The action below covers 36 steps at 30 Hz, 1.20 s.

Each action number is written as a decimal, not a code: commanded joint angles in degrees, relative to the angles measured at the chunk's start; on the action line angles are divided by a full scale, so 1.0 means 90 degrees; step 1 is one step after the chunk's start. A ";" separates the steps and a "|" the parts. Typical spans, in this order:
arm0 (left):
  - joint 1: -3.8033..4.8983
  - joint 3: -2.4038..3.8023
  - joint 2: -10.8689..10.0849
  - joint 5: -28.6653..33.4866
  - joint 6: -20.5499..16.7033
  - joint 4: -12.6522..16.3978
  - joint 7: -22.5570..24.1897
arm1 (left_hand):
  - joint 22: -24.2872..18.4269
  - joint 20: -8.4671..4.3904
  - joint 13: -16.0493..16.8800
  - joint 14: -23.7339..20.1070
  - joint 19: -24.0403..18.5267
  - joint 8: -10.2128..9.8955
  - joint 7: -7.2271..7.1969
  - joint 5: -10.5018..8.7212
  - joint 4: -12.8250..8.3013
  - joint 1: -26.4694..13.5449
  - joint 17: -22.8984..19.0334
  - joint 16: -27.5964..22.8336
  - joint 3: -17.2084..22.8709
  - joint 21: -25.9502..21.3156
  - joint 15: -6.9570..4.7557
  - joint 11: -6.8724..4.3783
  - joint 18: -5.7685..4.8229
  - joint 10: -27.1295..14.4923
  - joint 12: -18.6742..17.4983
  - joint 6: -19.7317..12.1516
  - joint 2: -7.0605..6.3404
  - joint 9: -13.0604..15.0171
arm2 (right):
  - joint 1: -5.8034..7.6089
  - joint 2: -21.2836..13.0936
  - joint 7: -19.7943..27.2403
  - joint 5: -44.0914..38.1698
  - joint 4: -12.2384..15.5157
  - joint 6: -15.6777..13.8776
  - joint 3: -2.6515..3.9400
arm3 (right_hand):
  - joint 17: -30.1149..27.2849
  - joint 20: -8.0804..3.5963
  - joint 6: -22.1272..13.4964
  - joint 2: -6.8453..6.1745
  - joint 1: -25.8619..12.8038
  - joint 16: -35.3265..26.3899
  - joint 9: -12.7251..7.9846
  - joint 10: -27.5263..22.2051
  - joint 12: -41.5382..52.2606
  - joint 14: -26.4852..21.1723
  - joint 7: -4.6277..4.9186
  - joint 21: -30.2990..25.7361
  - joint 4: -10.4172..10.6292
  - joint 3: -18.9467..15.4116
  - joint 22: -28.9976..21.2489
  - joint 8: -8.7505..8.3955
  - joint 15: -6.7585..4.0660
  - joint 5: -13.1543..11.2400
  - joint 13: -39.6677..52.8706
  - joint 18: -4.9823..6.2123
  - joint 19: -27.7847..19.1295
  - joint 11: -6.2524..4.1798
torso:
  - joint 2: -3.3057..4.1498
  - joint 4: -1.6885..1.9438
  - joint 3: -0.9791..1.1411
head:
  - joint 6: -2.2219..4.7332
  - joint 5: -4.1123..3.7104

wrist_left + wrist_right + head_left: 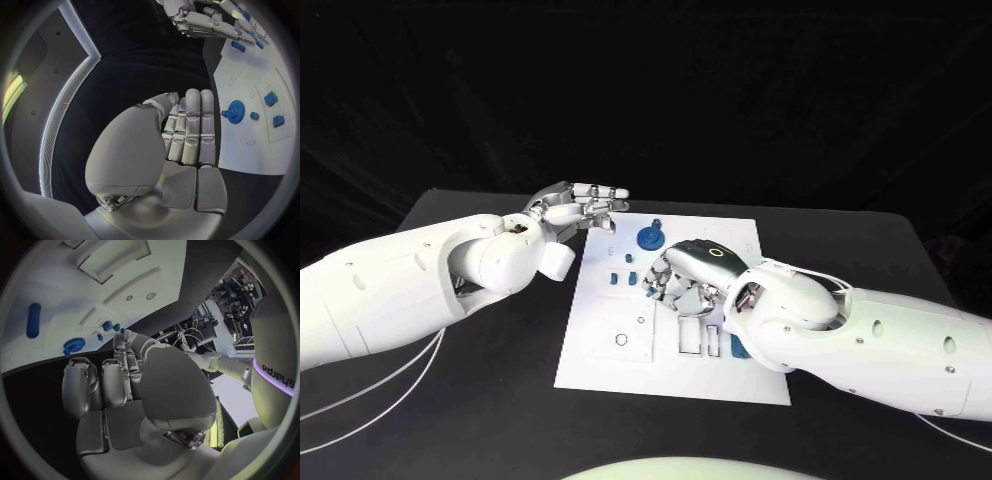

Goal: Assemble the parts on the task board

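Your left hand [581,208] hovers at the far left corner of the task board [610,350], which lies flat on the black counter [473,400]. In the left wrist view its fingers [192,127] lie straight and close together with nothing between them: released, holding nothing. Just beyond those fingertips, on the board, stands the blue gear [235,111], with small blue parts [270,98] a little further on.

Your right hand [689,275] sits over the middle of the board, knuckles up, fingers curled downward well above the surface. Blue pieces show at its fingertips in the head view, but you cannot tell from these frames whether the fingers are grasping one or only hovering above them. In the right wrist view the fingers [115,382] are bent inward, and the gear [74,344] lies ahead of them, with a blue elongated part [33,320] further off to one side. Another blue bar [737,346] lies on the board partly hidden by your right wrist.
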 commanded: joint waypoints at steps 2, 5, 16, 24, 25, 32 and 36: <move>0.0009 0.0006 0.0026 0.0019 0.0114 0.0035 0.0013 | -0.0009 0.0028 -0.0010 -0.0049 0.0005 0.0030 0.0008 -0.0022 -0.0028 -0.0005 -0.0012 -0.0031 -0.0001 -0.0030 0.0000 0.0002 0.0096 -0.0047 0.0036 -0.0041 0.0049 -0.0008 | -0.0109 0.0133 0.0161 0.0046 -0.0137 0.0182 -0.0015 | -0.0010 0.0010 0.0017 0.0021 -0.0077 0.0028 0.0009 -0.0007 -0.0036 0.0275 0.0007 0.0014 -0.0011 -0.0031 0.1016 -0.0010 -0.0027 0.0050 -0.0012 -0.0067 0.0022 -0.0005 | 0.0006 0.0002 -0.0002 | -0.0033 0.0075; 0.0009 0.0006 0.0033 0.0019 0.0114 0.0045 0.0013 | -0.0009 0.0028 -0.0010 -0.0049 0.0005 0.0030 0.0008 -0.0022 -0.0027 -0.0005 -0.0012 -0.0031 -0.0002 -0.0030 0.0001 0.0002 0.0096 -0.0047 0.0036 -0.0041 0.0050 -0.0009 | -0.0185 0.0224 0.0180 0.0052 -0.0237 0.0218 -0.0024 | -0.0010 0.0010 0.0014 0.0023 -0.0080 0.0028 0.0009 -0.0009 -0.0039 0.0275 0.0008 0.0019 -0.0011 -0.0033 0.1019 -0.0012 -0.0026 0.0056 -0.0013 -0.0068 0.0024 -0.0004 | 0.0003 -0.0001 0.0000 | -0.0056 0.0100; 0.0010 0.0006 0.0051 0.0019 0.0128 0.0067 0.0003 | -0.0010 0.0031 -0.0010 -0.0049 0.0002 0.0034 0.0008 -0.0023 -0.0024 -0.0013 -0.0015 -0.0031 -0.0008 -0.0033 0.0002 0.0002 0.0096 -0.0046 0.0042 -0.0040 0.0055 -0.0010 | -0.0292 0.0371 0.0199 0.0071 -0.0420 0.0452 -0.0047 | -0.0013 0.0013 0.0002 0.0025 -0.0105 0.0029 0.0010 -0.0015 -0.0055 0.0274 0.0013 0.0019 -0.0011 -0.0054 0.1023 -0.0024 -0.0021 0.0085 -0.0016 -0.0068 0.0024 0.0003 | 0.0000 -0.0010 0.0000 | -0.0111 0.0162; 0.0011 0.0006 0.0047 0.0019 0.0150 0.0073 -0.0016 | -0.0010 0.0031 -0.0010 -0.0049 0.0002 0.0034 0.0008 -0.0023 -0.0024 -0.0013 -0.0015 -0.0031 -0.0008 -0.0033 0.0002 0.0002 0.0096 -0.0046 0.0042 -0.0040 0.0055 -0.0010 | -0.0308 0.0422 0.0197 0.0074 -0.0490 0.0522 -0.0054 | -0.0017 0.0015 -0.0004 0.0027 -0.0119 0.0027 0.0010 -0.0019 -0.0061 0.0273 0.0015 0.0021 -0.0008 -0.0066 0.1025 -0.0029 -0.0018 0.0092 -0.0017 -0.0069 0.0025 0.0005 | -0.0001 -0.0009 0.0003 | -0.0126 0.0130; 0.0011 0.0006 0.0048 0.0019 0.0151 0.0074 -0.0017 | -0.0010 0.0031 -0.0010 -0.0049 0.0002 0.0034 0.0008 -0.0023 -0.0024 -0.0013 -0.0015 -0.0031 -0.0008 -0.0033 0.0002 0.0002 0.0096 -0.0046 0.0042 -0.0040 0.0055 -0.0010 | -0.0311 0.0427 0.0197 0.0074 -0.0496 0.0525 -0.0054 | -0.0017 0.0015 -0.0004 0.0027 -0.0119 0.0027 0.0010 -0.0019 -0.0061 0.0273 0.0015 0.0021 -0.0008 -0.0066 0.1025 -0.0029 -0.0018 0.0092 -0.0017 -0.0069 0.0025 0.0005 | -0.0001 -0.0009 0.0003 | -0.0126 0.0130; 0.0011 0.0006 0.0052 0.0019 0.0157 0.0078 -0.0024 | -0.0010 0.0031 -0.0010 -0.0049 0.0002 0.0034 0.0008 -0.0023 -0.0024 -0.0013 -0.0015 -0.0031 -0.0008 -0.0033 0.0002 0.0002 0.0096 -0.0046 0.0042 -0.0040 0.0055 -0.0010 | -0.0347 0.0461 0.0188 0.0074 -0.0525 0.0534 -0.0058 | -0.0017 0.0015 -0.0004 0.0027 -0.0119 0.0027 0.0010 -0.0019 -0.0061 0.0273 0.0015 0.0021 -0.0008 -0.0066 0.1025 -0.0029 -0.0018 0.0092 -0.0017 -0.0069 0.0025 0.0005 | 0.0003 -0.0005 0.0002 | -0.0133 0.0107; 0.0011 0.0006 0.0049 0.0019 0.0156 0.0080 -0.0025 | -0.0010 0.0031 -0.0010 -0.0049 0.0002 0.0034 0.0008 -0.0023 -0.0024 -0.0013 -0.0015 -0.0031 -0.0008 -0.0033 0.0002 0.0002 0.0096 -0.0046 0.0042 -0.0040 0.0055 -0.0010 | -0.0386 0.0478 0.0177 0.0073 -0.0551 0.0516 -0.0059 | -0.0010 0.0016 -0.0004 0.0030 -0.0122 0.0032 0.0011 -0.0018 -0.0064 0.0275 0.0015 0.0020 -0.0009 -0.0069 0.1025 -0.0030 -0.0017 0.0096 -0.0018 -0.0069 0.0024 0.0005 | 0.0005 -0.0009 0.0005 | -0.0132 0.0118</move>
